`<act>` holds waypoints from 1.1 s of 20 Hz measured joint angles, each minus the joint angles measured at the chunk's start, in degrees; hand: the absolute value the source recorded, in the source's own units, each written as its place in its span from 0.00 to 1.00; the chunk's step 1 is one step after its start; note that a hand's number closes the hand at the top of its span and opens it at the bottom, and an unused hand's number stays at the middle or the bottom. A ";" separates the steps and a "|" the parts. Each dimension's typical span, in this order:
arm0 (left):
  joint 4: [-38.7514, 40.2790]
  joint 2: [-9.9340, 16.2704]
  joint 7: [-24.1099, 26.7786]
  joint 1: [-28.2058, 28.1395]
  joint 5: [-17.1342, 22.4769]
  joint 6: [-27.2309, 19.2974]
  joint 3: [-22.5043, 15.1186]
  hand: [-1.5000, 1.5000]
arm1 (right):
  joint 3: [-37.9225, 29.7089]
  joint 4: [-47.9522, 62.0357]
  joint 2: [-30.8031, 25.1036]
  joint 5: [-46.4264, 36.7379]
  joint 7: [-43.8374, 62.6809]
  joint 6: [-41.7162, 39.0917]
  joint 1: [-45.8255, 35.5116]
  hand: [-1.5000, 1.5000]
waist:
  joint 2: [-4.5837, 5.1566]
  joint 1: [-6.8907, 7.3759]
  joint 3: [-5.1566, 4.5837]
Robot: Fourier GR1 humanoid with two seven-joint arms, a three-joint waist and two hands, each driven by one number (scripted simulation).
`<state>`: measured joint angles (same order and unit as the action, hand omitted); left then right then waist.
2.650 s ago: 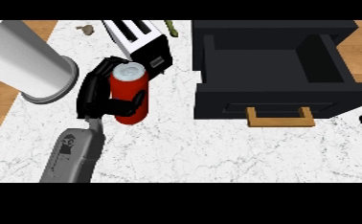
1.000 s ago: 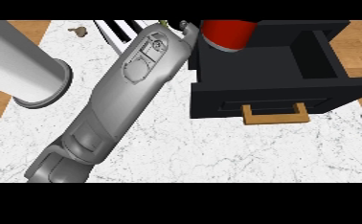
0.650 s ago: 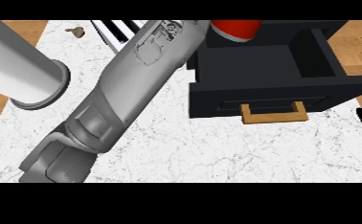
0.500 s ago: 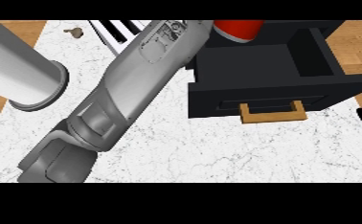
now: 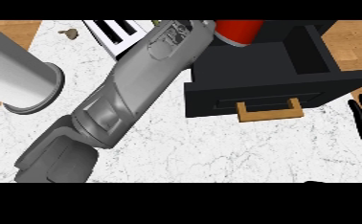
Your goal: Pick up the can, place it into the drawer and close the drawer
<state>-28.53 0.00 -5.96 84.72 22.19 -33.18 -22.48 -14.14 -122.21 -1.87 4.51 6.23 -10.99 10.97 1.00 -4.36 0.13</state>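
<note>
Barely moved since a moment ago: red can (image 5: 238, 31) hangs over the open drawer (image 5: 262, 70), beside the left forearm (image 5: 134, 89); its hand's grip can't be seen.

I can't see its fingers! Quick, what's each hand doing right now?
Left hand: hidden past the picture's top beside the can; cannot be told.
Right hand: only dark fingers at the right edge; cannot be told.

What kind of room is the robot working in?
Most likely a kitchen. There is a white marbled counter, a black drawer standing open with a wooden handle, and a red can over it.
</note>
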 measured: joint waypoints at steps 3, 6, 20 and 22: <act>1.76 0.01 1.27 0.31 1.22 -0.98 -1.89 1.00 | -0.53 0.41 -0.58 0.40 0.74 0.19 -1.23 0.00 | 0.10 -0.36 0.01; 3.28 0.00 2.82 -0.09 2.39 -1.99 -3.50 1.00 | -0.41 0.98 -0.77 0.22 -0.06 -0.25 -1.39 0.00 | 0.20 -0.82 0.03; 6.64 0.00 6.72 -2.20 5.50 -6.10 -11.72 0.00 | 0.83 0.88 -1.12 -0.29 2.00 0.40 -4.48 0.00 | 0.69 -2.68 0.03; 6.75 0.01 7.67 -3.22 6.08 -7.12 -12.39 0.00 | 1.11 1.26 -0.98 -0.61 1.56 0.41 -4.71 0.00 | 0.81 -2.91 0.04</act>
<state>-21.78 0.01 1.71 81.50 28.27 -40.30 -34.87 -13.03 -120.95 -2.85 3.89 7.79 -10.57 6.26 1.81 -7.27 0.17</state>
